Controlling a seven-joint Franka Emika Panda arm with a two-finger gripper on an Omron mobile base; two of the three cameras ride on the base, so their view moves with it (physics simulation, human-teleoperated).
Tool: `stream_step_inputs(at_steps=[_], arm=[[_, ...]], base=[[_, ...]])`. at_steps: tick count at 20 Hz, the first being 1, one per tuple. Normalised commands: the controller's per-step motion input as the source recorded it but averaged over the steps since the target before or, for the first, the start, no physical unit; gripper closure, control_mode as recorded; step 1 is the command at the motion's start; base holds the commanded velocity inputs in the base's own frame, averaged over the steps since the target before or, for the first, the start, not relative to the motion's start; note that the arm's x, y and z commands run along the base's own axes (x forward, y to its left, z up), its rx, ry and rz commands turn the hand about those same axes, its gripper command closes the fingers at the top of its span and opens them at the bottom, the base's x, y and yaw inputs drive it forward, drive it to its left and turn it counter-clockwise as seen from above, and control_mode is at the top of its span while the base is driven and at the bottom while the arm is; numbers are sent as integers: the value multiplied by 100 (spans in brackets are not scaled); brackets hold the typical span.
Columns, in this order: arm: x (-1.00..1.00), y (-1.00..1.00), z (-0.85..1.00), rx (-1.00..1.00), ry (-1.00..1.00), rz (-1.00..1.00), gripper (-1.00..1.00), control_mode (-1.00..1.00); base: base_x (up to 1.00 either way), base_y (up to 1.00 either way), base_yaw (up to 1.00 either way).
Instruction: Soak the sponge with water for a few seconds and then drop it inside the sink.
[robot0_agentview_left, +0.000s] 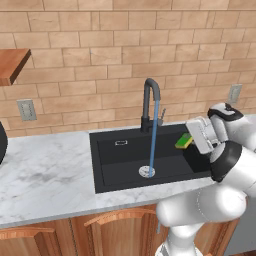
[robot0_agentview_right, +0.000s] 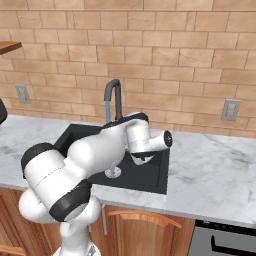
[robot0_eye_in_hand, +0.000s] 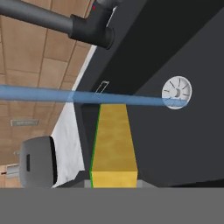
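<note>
1. A black tap (robot0_agentview_left: 151, 95) pours a thin blue stream of water (robot0_agentview_left: 153, 137) onto the silver drain (robot0_agentview_left: 146, 172) of the black sink (robot0_agentview_left: 107, 165).
2. Right of the stream and apart from it, the sponge (robot0_agentview_left: 183, 141) hangs above the basin, green face up.
3. The gripper (robot0_agentview_left: 192, 141) appears pinched on it, its fingertips hidden.
</note>
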Motion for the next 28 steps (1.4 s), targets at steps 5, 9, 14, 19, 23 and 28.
stream_step_inputs(at_steps=[5,9,14,19,23,28], arm=[[11,0,-12,6,0,0,100,-100],[0,1,-11,6,0,0,100,-100],[3,7,-18,3,0,0,100,-100],[15,11,-25,0,0,0,100,-100],[18,13,-25,0,-1,0,100,-100],[14,17,-19,0,-6,0,100,-100]], base=[[0,0,0],[0,0,0],[0,0,0],[0,0,0],[0,0,0],[0,0,0]])
